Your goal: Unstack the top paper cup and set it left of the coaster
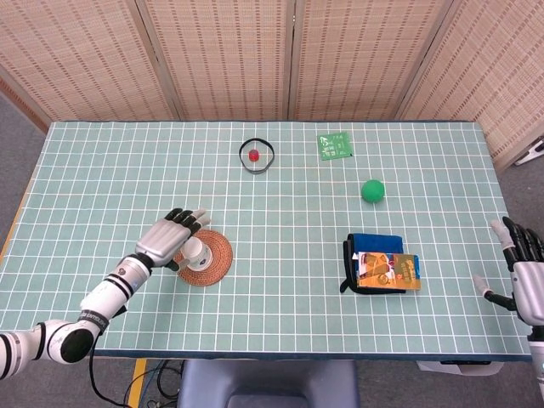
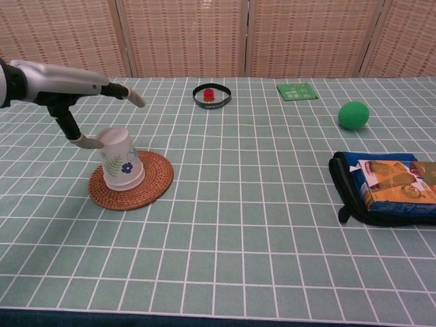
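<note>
The left robot hand (image 1: 174, 235) is reaching over the stack of inverted paper cups (image 2: 120, 158), which is standing on the woven coaster (image 2: 151, 182) near the front-left part of the desk (image 1: 280, 280). In the chest view its fingers (image 2: 129, 95) are extending flat above and behind the stack, while the thumb (image 2: 87, 142) is touching, or all but touching, the upper left side of the top cup. The fingers are lying apart and are not wrapping the cup, so the robot hand is holding nothing. The step in hand appears to be the approach to the grasp; the lift is not yet done, and the cup is sitting fully nested on the coaster.

The next move probably calls for closing fingers and thumb around the upper wall of the top cup only, then drawing it straight up so that the cup beneath is left behind. How many cups are nested cannot be told from either view. The bare desk surface just left of the coaster, toward the left edge, is the destination.

The right robot hand (image 1: 525, 276) is hanging at the right edge of the desk, fingers spread, holding nothing. It is well apart from the coaster.
</note>
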Action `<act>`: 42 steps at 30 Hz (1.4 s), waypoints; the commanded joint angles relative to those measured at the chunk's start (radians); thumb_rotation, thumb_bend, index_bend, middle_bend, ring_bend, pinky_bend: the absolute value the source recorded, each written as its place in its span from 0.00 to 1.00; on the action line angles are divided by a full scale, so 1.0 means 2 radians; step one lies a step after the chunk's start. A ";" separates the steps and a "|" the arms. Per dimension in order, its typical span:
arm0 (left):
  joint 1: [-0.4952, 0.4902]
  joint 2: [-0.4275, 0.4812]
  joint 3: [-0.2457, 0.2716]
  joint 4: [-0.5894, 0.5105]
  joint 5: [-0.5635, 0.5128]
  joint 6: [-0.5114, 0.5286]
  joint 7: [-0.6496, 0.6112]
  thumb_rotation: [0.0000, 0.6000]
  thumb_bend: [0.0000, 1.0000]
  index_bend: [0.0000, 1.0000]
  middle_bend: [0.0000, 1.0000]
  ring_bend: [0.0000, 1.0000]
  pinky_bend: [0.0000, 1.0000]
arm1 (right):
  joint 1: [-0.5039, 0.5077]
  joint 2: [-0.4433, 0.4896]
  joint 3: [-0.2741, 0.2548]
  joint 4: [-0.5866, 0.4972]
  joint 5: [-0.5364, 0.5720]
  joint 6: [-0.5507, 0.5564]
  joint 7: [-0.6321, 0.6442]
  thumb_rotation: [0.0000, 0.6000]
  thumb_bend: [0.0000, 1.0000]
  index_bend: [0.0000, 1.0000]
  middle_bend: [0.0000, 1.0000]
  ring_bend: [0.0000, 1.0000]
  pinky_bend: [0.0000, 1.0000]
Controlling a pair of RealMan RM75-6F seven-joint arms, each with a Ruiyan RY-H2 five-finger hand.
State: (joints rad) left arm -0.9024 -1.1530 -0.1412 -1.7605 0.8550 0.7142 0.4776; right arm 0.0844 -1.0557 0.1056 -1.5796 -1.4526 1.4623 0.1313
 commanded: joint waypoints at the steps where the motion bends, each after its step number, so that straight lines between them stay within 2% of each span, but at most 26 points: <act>1: -0.004 0.002 0.005 0.001 -0.005 0.002 -0.001 1.00 0.33 0.14 0.00 0.00 0.00 | 0.000 0.000 0.000 -0.001 -0.001 0.001 -0.001 1.00 0.25 0.00 0.00 0.00 0.00; 6: -0.011 0.005 0.017 -0.002 -0.017 0.007 0.000 1.00 0.33 0.19 0.00 0.00 0.00 | -0.001 -0.001 -0.001 -0.002 -0.003 0.005 -0.004 1.00 0.25 0.00 0.00 0.00 0.00; 16: -0.014 0.006 0.030 0.002 -0.019 0.015 -0.013 1.00 0.33 0.20 0.00 0.00 0.00 | -0.002 -0.002 -0.001 -0.004 -0.004 0.007 -0.010 1.00 0.25 0.00 0.00 0.00 0.00; 25: -0.016 0.003 0.036 0.010 -0.010 0.014 -0.030 1.00 0.33 0.24 0.00 0.00 0.00 | -0.002 -0.003 -0.001 -0.004 -0.002 0.007 -0.016 1.00 0.25 0.00 0.00 0.00 0.00; 42: -0.021 -0.003 0.042 0.024 0.000 0.007 -0.053 1.00 0.33 0.26 0.00 0.00 0.00 | -0.002 -0.004 -0.001 -0.005 0.003 0.003 -0.020 1.00 0.25 0.00 0.00 0.00 0.00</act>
State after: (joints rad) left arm -0.9440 -1.1596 -0.0579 -1.7124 0.8543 0.7273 0.3714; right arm 0.0806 -1.0631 0.1033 -1.5894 -1.4474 1.4674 0.0904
